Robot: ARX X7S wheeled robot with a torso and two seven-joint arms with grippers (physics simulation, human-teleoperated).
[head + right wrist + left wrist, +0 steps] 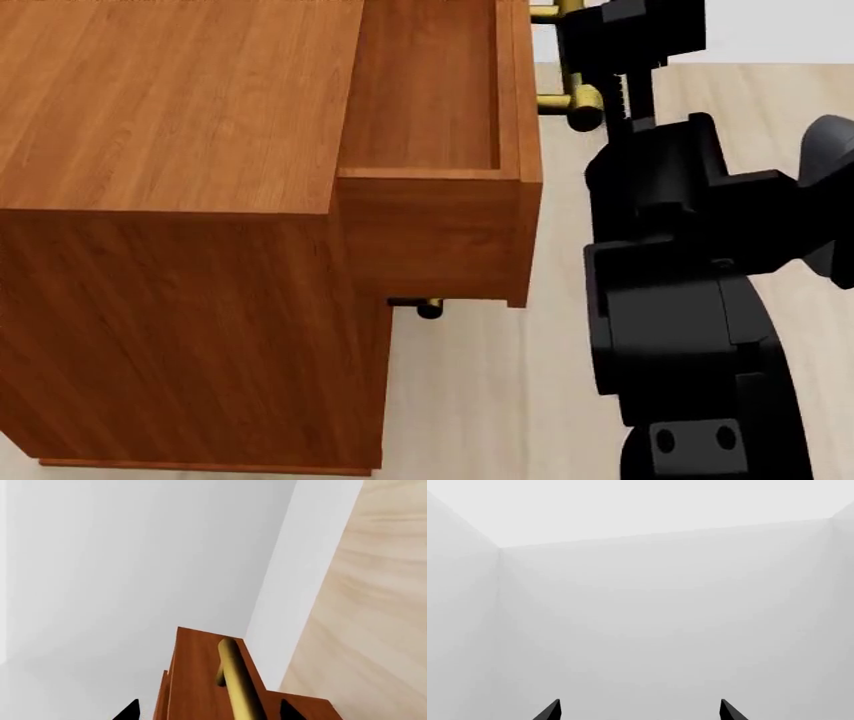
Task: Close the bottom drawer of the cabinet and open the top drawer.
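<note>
The uppermost reddish-brown wood-grain drawer is seen pulled out from the boxy reddish-brown cabinet. Its smooth cylindrical brass bar handle is straddled by the black right gripper (whether clenched cannot be told). The left gripper is spread, grasping nothing, before blank pale walls.

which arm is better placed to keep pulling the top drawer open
Right. The right gripper straddles the brass bar handle of the reddish-brown wooden top drawer, which stands out from the cabinet. The left gripper faces only blank white wall.
</note>
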